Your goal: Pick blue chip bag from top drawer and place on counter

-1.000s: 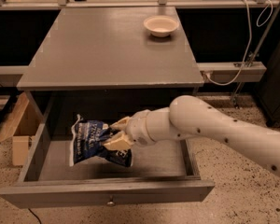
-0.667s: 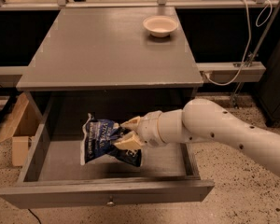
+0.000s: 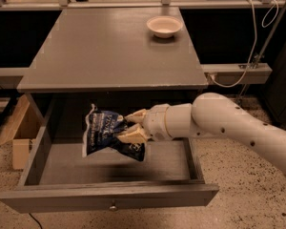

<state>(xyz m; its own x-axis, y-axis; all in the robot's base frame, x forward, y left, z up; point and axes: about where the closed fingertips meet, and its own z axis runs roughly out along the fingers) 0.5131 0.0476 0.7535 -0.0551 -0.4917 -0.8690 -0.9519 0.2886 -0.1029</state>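
Note:
The blue chip bag (image 3: 105,132) hangs crumpled in the air above the open top drawer (image 3: 109,197), its shadow on the drawer floor below. My gripper (image 3: 129,126) reaches in from the right on a white arm and is shut on the bag's right edge, with tan fingers (image 3: 133,136) pinching it. The bag is at about the height of the drawer opening, under the front edge of the counter (image 3: 114,46). The drawer is pulled fully out, with a small round knob (image 3: 113,206) on its front panel.
A white bowl (image 3: 164,26) stands at the counter's back right. A cardboard box (image 3: 20,132) sits on the speckled floor left of the cabinet. A grey metal rail with a white cable (image 3: 238,73) runs at the right. A metal rail crosses behind the counter.
The bag has been lifted off the drawer floor and carried up and slightly right in my gripper. My arm has risen with it.

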